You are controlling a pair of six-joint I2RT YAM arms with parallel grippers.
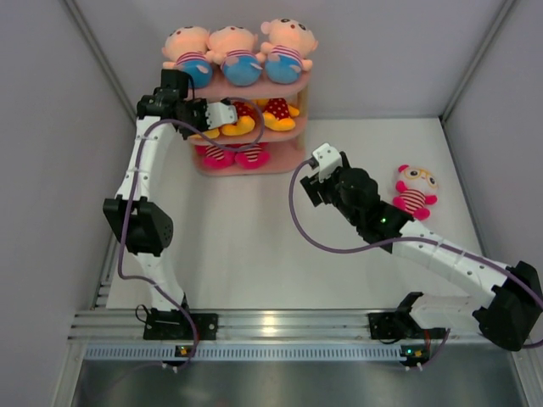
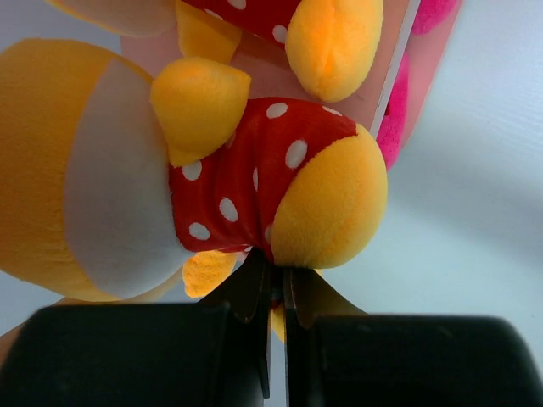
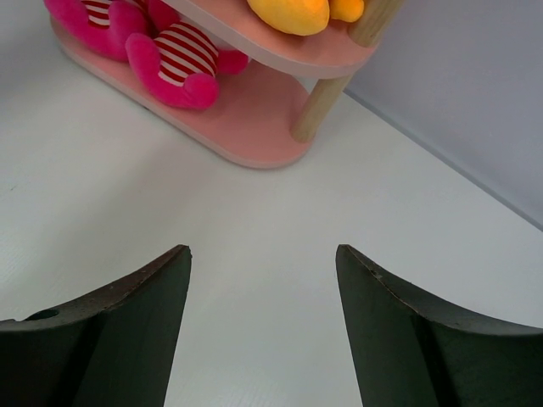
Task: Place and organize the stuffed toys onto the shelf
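Left gripper is pinching the yellow toy in the red polka-dot outfit. The fingers are nearly pressed together, with a fold of yellow plush caught between them. I'm seeing that toy held at the left end of the shelf's middle board. Whether it's resting on the board, I can't tell. A second yellow toy is sitting further right on the same board.

Top board is carrying three peach-headed toys in a row, side by side, facing out. Bottom board is holding two pink striped toys next to each other.

Right gripper is hovering over bare table, fingers spread wide, holding nothing. It's pointing toward the shelf's right end, where the wrist view is showing the bottom board, a wooden post and two pink striped toys.

One pink toy is lying on the table, well apart from the shelf, on the far side of the right arm's forearm.
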